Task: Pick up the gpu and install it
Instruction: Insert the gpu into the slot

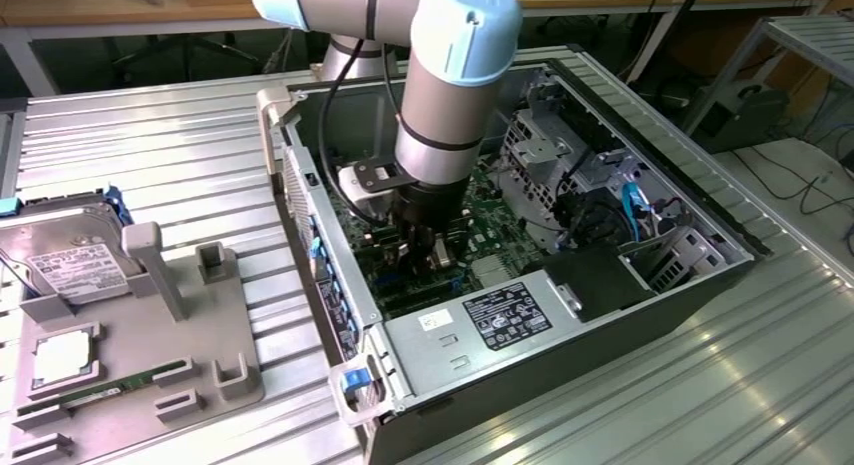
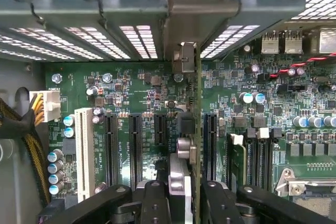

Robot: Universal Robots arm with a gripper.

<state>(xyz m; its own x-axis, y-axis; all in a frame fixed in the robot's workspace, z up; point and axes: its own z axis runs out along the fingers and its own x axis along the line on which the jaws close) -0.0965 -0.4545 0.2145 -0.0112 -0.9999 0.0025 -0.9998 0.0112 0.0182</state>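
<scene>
The gpu [image 2: 190,129] stands on edge inside the open computer case [image 1: 694,200], seen end-on in the wrist view as a thin upright card running from the claw [image 2: 185,198] to the slotted rear wall of the case [image 2: 131,35]. Its silver bracket [image 2: 184,56] meets that rear wall, and its lower edge sits down among the black expansion slots [image 2: 135,148] of the green motherboard [image 2: 131,93]; whether it is fully seated cannot be told. The claw is closed on the gpu, 1 black finger [image 2: 155,203] on either side of the card's near end, jaws only partly apart with the card between them.

The wrist view gives the detail around the gpu: a white slot [image 2: 84,153] beyond the black ones, a white power plug with yellow and black wires [image 2: 44,104] farther off, blue-topped capacitors [image 2: 55,171], and the processor socket [image 2: 310,187] on the other side of the card.

The exterior view gives the wider setting. The arm [image 1: 447,95] reaches straight down into the middle of the case, and the claw [image 1: 424,247] is low over the motherboard [image 1: 501,220], the card itself hard to make out there. Beside it in the case lies the power supply with its black label [image 1: 501,315]. The case rests on a ribbed metal bench [image 1: 174,155]. Well away from the case, toward the exterior view's left, a grey fixture tray [image 1: 154,355] carries a hard drive [image 1: 74,265], a processor chip [image 1: 64,357] and a green memory stick [image 1: 100,393].
</scene>
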